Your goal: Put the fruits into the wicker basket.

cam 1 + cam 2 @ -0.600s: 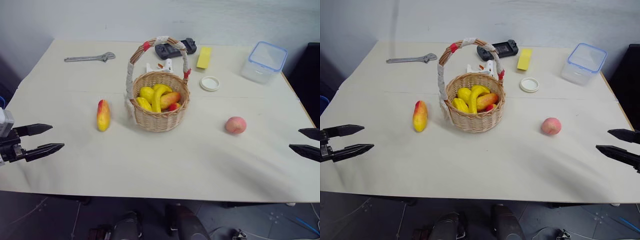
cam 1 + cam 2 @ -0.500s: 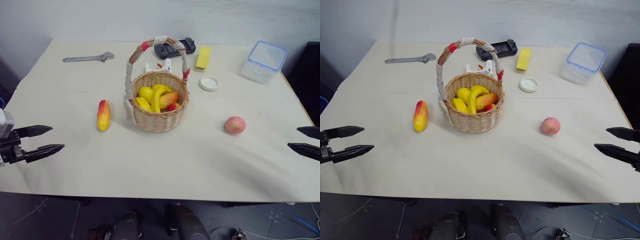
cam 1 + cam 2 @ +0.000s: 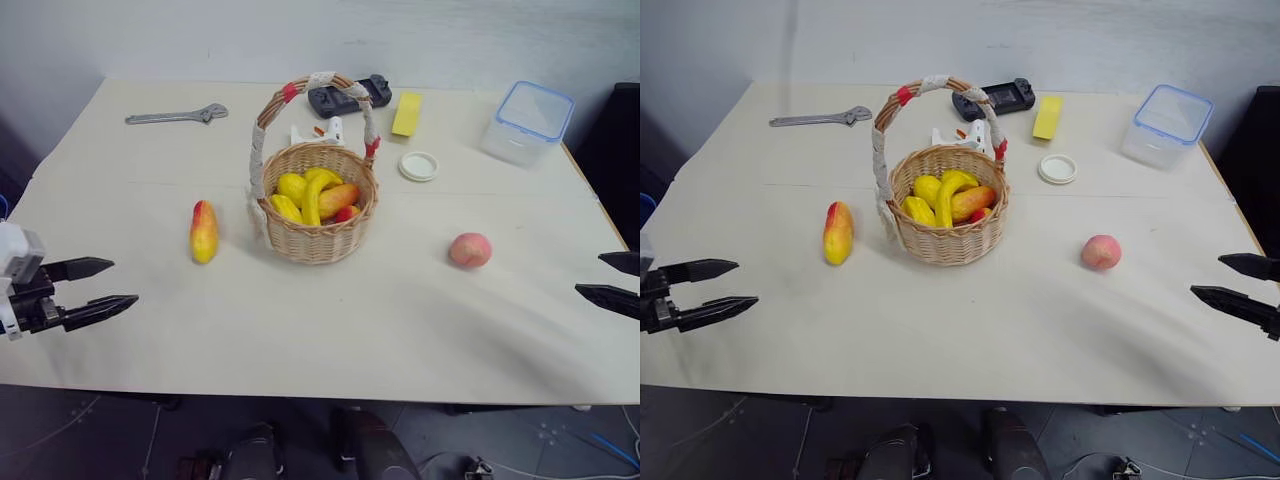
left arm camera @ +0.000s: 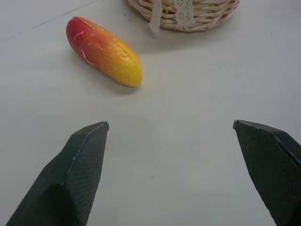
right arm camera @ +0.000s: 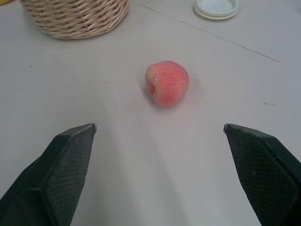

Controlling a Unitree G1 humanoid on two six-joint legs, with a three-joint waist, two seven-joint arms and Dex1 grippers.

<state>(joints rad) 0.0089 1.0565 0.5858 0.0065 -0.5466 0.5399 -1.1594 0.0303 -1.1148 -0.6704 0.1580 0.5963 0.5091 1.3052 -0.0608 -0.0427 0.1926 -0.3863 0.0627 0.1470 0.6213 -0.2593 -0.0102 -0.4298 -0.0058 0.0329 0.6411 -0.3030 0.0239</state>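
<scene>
A pale table [image 3: 420, 330] was seen across most of the frame. At its centre the wicker basket [image 3: 318, 240] was stood upright, its cloth-wrapped handle arched above it, and it was already loaded with several yellow fruits and an orange-red one. In the upper right a clear blue-rimmed box [image 3: 527, 123] was placed; nothing could be made out inside it.

The mango [image 3: 204, 231] was laid on the table left of centre, just beside the basket but apart from it, red end toward the top of the frame. It was judged to be firm, smooth and somewhat slippery, light enough for one claw, and best taken across its narrow middle rather than end to end. The peach [image 3: 470, 249] was set right of centre, well apart from the basket. It was judged to be light but prone to rolling and perhaps easily marked, so a gentle hold across its widest part was thought best.

The left gripper [image 3: 105, 284] was held at the lower left edge, fingers spread wide with nothing between them. The right gripper [image 3: 612, 280] was held at the right edge, likewise spread wide and empty. A wrench [image 3: 178, 116], a yellow sponge [image 3: 407, 113] and a white lid [image 3: 419, 165] were left along the upper part of the table.
</scene>
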